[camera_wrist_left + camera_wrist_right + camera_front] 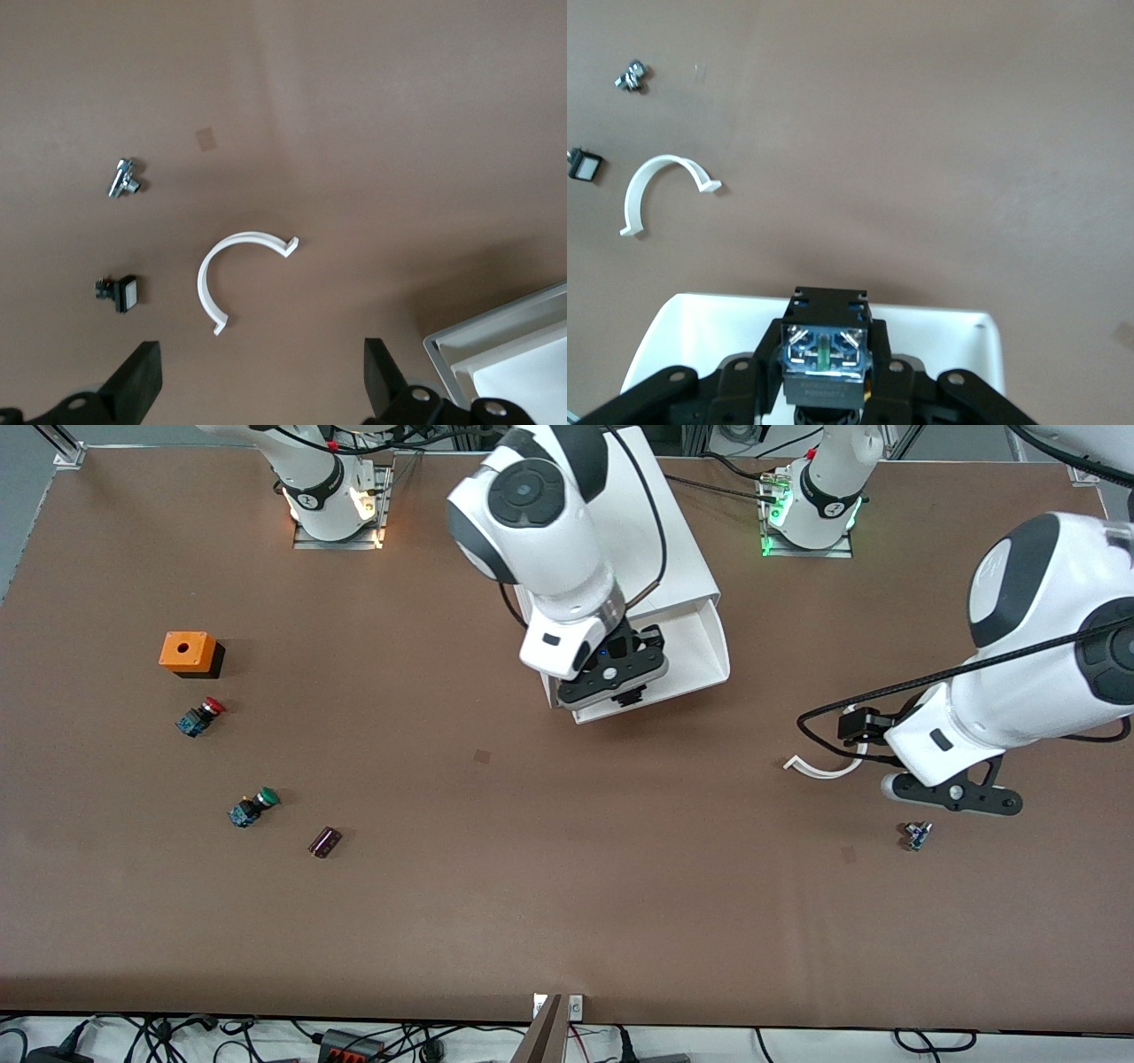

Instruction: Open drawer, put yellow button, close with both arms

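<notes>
My right gripper [623,676] hangs over the pulled-out drawer [709,651], the highest one of the white cabinet [660,540], and is clamped on the yellow button [824,354]. In the right wrist view the button's blue base faces the camera between my fingers [749,376], above the drawer's white floor; the cap is hidden.

My left gripper [261,390] hovers over bare counter [567,886] toward the left arm's end, fingers spread wide, holding nothing. A white curved clip [232,276] lies on the counter below it, with a small metal fitting [124,177] and a small black part [118,293] near it.

Toward the right arm's end sit an orange box [189,652], the red-capped switch [200,716], the green-capped switch [252,807] and a dark cylinder [324,841].
</notes>
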You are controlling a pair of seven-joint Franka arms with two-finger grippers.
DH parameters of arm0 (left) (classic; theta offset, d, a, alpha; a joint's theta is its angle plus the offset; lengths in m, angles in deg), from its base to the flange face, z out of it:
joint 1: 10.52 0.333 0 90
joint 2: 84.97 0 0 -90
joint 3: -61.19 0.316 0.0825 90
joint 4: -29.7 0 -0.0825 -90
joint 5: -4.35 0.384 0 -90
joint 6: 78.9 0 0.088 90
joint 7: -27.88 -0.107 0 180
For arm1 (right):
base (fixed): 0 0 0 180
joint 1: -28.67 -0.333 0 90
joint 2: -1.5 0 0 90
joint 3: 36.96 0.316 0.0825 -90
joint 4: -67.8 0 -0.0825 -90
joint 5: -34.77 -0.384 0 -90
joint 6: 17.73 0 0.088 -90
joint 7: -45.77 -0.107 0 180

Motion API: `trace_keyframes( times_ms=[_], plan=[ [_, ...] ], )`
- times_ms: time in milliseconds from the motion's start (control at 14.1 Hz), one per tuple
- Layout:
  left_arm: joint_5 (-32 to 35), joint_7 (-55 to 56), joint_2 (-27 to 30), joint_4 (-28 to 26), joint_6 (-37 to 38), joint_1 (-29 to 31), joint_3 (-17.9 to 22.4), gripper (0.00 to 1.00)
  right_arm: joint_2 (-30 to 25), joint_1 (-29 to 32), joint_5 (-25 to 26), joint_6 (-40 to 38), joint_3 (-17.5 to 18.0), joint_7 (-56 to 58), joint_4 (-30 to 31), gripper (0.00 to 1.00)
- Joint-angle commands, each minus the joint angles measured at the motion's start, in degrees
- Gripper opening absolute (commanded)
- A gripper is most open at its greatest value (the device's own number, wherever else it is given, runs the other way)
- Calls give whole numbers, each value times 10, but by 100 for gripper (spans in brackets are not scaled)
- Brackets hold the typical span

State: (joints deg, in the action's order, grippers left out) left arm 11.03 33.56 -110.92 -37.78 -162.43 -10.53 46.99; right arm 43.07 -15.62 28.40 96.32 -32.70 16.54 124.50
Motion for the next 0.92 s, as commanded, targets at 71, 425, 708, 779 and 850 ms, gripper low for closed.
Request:
trace_keyframes(
  times_ms=[71,425,708,779,850],
  plan=[
    [10,6,4,9,15,5,1,100,11,-10,-5,-10,-1,-16,-9,0],
    [-19,6,4,9,14,20,3,100,19,-21,-6,-58,1,-31,-8,0],
    [-20,6,4,9,13,19,3,100,34,-26,-5,-52,0,-32,-9,0],
    [-20,6,4,9,12,19,2,100,37,-26,-5,-51,0,-31,-9,0],
    [-20,6,4,9,12,19,2,100,39,-29,-2,-52,-1,-31,-9,0]
  ],
)
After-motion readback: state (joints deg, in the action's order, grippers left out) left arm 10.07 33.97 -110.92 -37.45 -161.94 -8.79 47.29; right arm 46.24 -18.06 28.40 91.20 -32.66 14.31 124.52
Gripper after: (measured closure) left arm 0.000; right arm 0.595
